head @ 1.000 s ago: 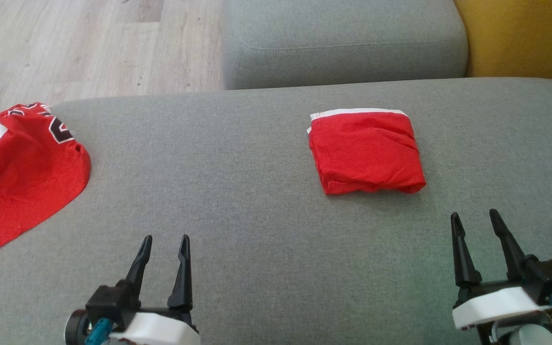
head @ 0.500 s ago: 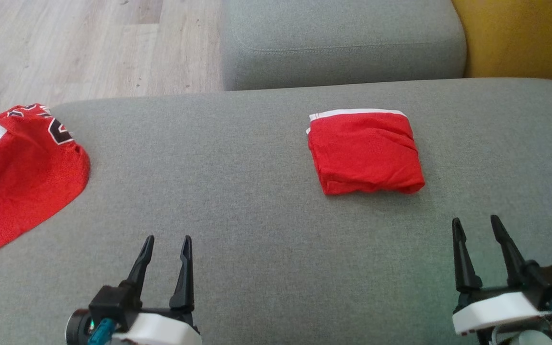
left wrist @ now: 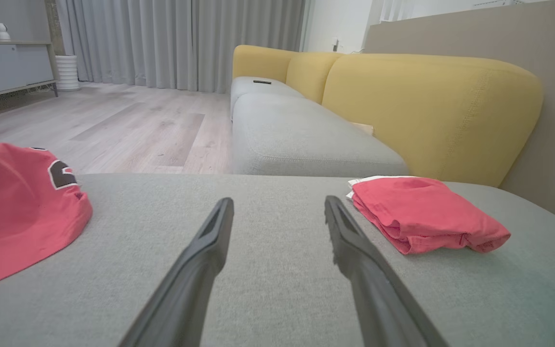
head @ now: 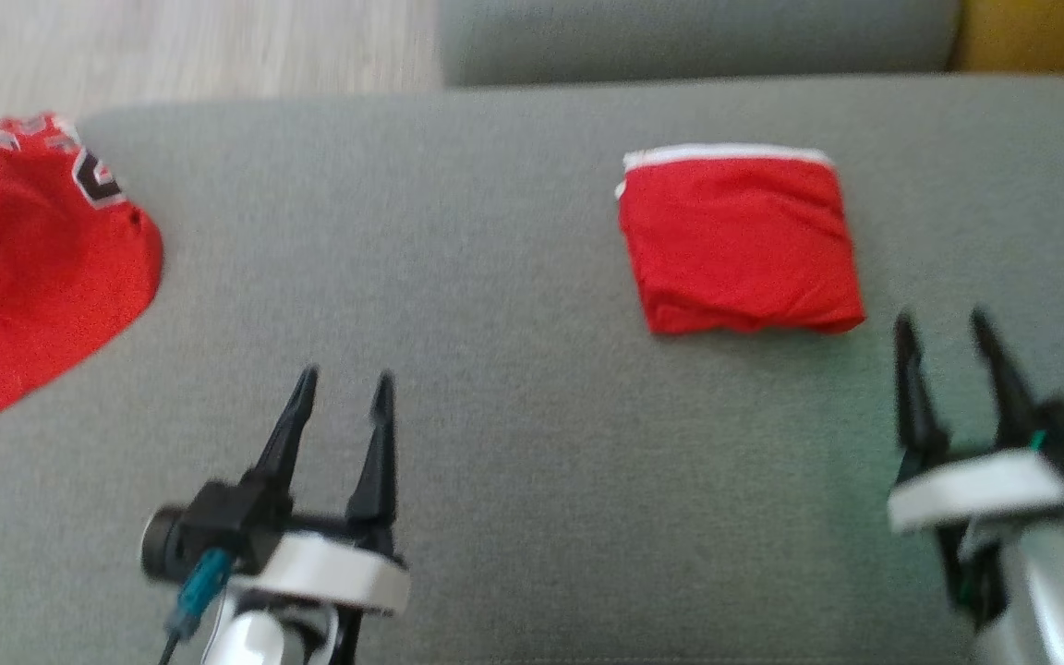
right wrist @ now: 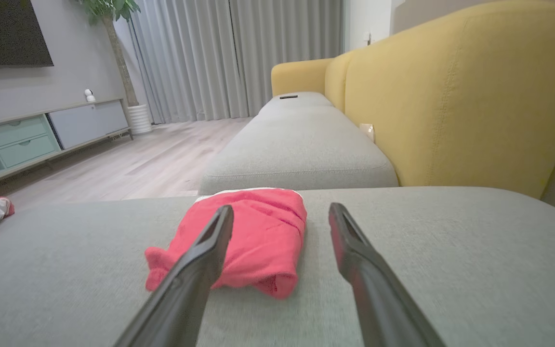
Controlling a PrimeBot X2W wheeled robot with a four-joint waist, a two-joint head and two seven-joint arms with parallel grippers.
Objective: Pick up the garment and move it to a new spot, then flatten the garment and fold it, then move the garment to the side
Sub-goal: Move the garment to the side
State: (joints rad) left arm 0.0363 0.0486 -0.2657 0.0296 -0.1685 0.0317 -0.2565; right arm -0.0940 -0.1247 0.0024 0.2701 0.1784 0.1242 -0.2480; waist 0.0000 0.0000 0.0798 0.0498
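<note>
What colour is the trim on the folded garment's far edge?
White trim on the red garment; clearest in the head view.

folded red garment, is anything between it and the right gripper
Nothing visible stands in the way. The right gripper, jaws open, is just short of the folded red garment, with bare grey cushion between them. The other red jersey lies far off at the cushion's left end.
</note>
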